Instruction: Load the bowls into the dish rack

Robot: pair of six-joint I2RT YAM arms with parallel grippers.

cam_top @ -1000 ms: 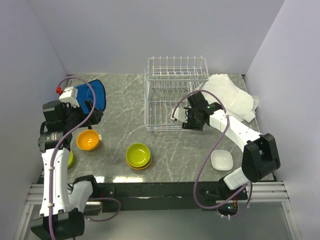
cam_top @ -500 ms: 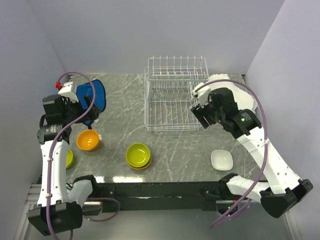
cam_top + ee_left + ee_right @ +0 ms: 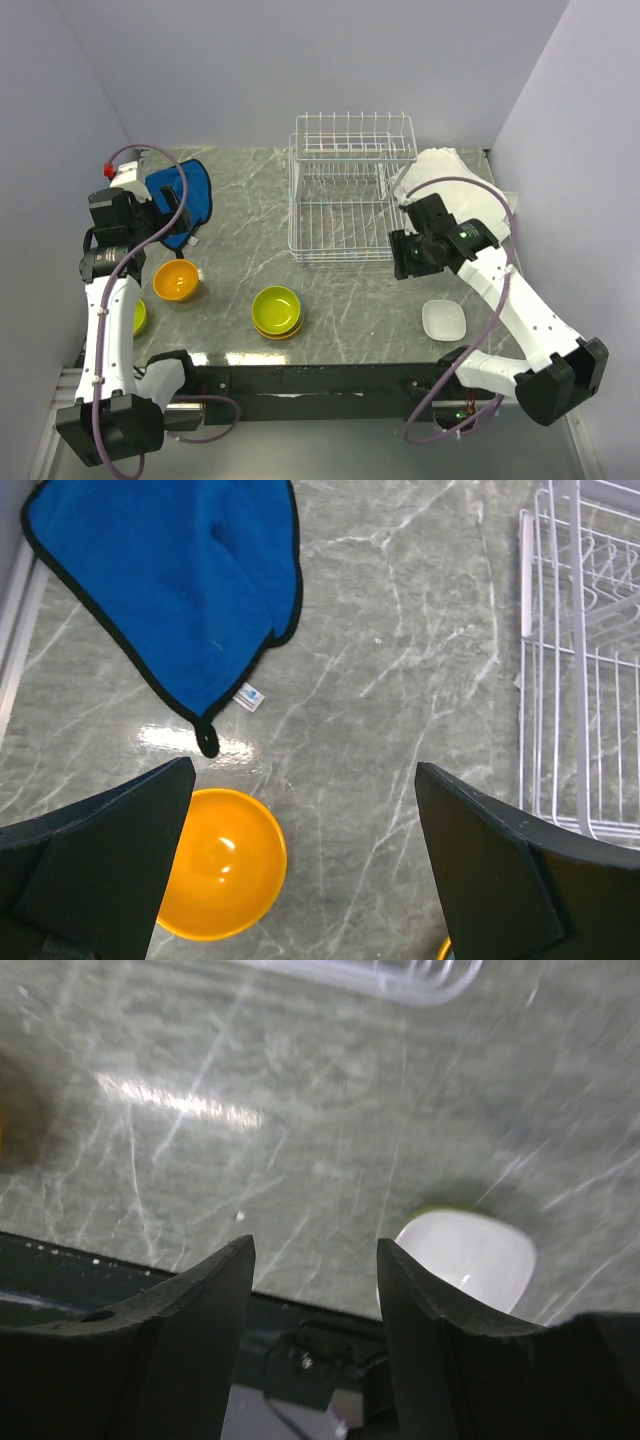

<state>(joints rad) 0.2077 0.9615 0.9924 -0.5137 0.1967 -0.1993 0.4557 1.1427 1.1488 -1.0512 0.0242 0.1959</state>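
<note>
Gaping wide, left claw (image 3: 303, 767) empty near orange bowl (image 3: 230, 865), right claw (image 3: 315, 1248) part-open, empty.

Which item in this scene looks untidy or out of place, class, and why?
The white cloth beside the dish rack lies crumpled, not flat like the blue cloth. Nothing looks spilled or broken.
</note>
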